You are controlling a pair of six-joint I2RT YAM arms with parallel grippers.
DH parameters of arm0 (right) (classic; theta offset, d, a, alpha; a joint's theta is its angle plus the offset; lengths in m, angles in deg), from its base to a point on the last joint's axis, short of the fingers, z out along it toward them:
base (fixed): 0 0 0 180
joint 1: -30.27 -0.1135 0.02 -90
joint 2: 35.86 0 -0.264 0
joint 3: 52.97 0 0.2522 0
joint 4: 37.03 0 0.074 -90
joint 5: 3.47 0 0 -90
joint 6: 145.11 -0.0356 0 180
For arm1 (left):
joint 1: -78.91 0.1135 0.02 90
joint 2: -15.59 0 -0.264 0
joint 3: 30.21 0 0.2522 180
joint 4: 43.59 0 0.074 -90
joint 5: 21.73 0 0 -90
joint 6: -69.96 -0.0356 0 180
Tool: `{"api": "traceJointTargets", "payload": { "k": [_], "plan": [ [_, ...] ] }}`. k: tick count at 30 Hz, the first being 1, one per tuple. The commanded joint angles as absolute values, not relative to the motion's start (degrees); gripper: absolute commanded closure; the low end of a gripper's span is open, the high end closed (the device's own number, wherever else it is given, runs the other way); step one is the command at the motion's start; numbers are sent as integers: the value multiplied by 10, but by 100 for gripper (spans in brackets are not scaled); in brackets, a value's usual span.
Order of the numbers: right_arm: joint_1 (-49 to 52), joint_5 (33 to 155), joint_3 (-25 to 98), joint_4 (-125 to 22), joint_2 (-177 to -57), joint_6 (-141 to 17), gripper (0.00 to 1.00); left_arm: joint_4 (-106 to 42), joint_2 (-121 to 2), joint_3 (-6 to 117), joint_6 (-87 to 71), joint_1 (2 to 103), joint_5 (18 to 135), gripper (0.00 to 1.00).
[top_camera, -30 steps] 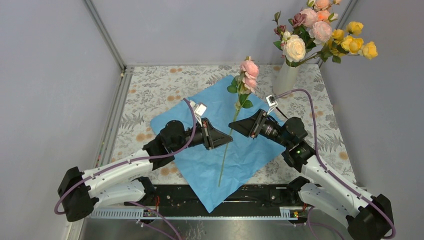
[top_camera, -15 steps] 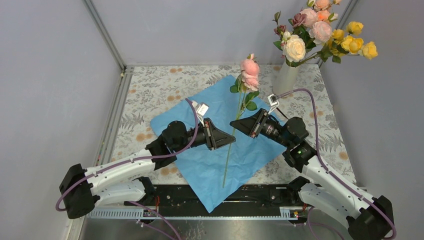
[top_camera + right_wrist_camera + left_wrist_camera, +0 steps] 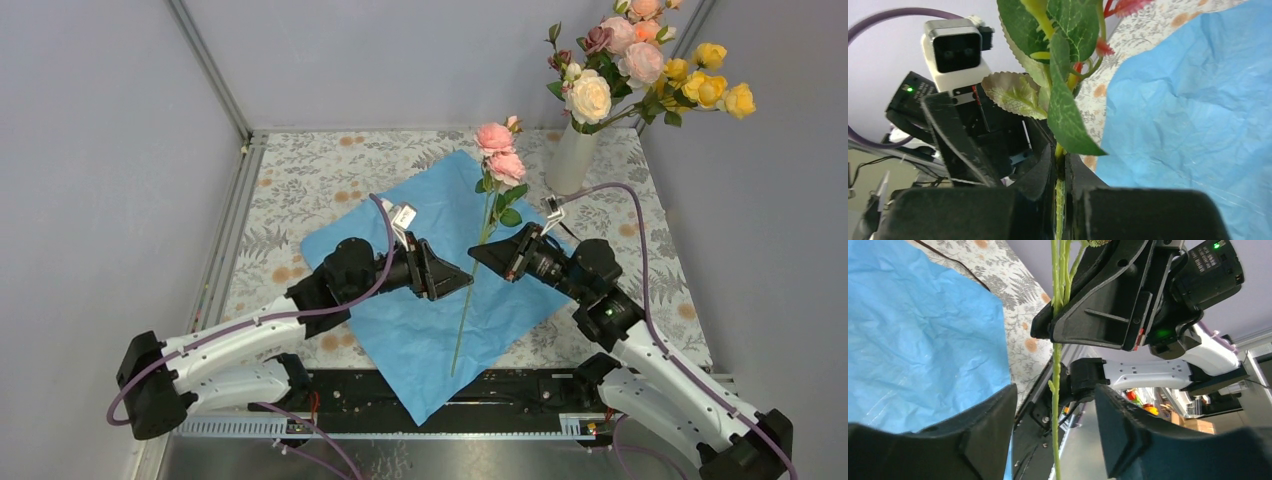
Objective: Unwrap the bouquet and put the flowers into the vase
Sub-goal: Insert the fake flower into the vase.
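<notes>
A pink rose [image 3: 497,150] on a long green stem [image 3: 462,320] stands tilted above the spread blue paper [image 3: 420,320]. My right gripper [image 3: 480,254] is shut on the stem below its leaves [image 3: 1068,115]; the stem [image 3: 1060,190] is pinched between the pads. My left gripper [image 3: 463,284] is open just below, with the stem [image 3: 1055,390] passing free between its fingers [image 3: 983,430]. The beige vase [image 3: 570,160] at the back right holds several flowers [image 3: 640,60]. No wrapped bouquet shows.
A floral-print cloth [image 3: 300,190] covers the table under the paper. Grey walls and a metal frame [image 3: 215,70] close in the left, back and right. The vase stands close to the right wall's corner.
My left gripper has opened and let go of the stem. My right gripper has shut on it. The rose has shifted a little to the right, toward the vase.
</notes>
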State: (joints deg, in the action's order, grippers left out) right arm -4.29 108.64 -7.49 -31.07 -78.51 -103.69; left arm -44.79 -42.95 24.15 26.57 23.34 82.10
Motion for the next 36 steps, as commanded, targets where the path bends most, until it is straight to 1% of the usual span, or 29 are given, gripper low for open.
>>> {"api": "traceJointTargets", "payload": {
  "k": [1,2,4,10,15,20,23,25,28,31,33,36],
  "plan": [
    [-47,1033,-33,-381,-756,-964,100,-402,-402,282,229,235,779,30],
    [-47,1018,-30,-398,-750,-952,100,-390,-398,281,225,239,772,22],
    [-48,972,-27,-436,-737,-929,100,-368,-390,279,221,254,771,12],
    [-47,784,-38,-519,-694,-850,100,-232,-353,300,183,338,784,1],
    [-47,671,-23,-556,-669,-770,100,-82,-329,347,115,450,803,1],
    [-40,523,-30,-563,-637,-704,100,17,-330,394,58,575,849,1],
    [-18,474,-15,-558,-641,-656,100,54,-330,423,35,611,809,1],
    [11,464,6,-560,-654,-642,100,66,-324,436,13,616,774,1],
    [71,481,25,-544,-665,-639,100,72,-317,441,4,616,733,1],
    [112,498,36,-479,-685,-627,100,54,-316,417,-4,618,691,1],
    [123,494,52,-431,-710,-607,100,42,-319,401,-15,620,663,1],
    [130,497,76,-337,-752,-567,100,36,-316,388,-20,623,657,1]
  ]
}}
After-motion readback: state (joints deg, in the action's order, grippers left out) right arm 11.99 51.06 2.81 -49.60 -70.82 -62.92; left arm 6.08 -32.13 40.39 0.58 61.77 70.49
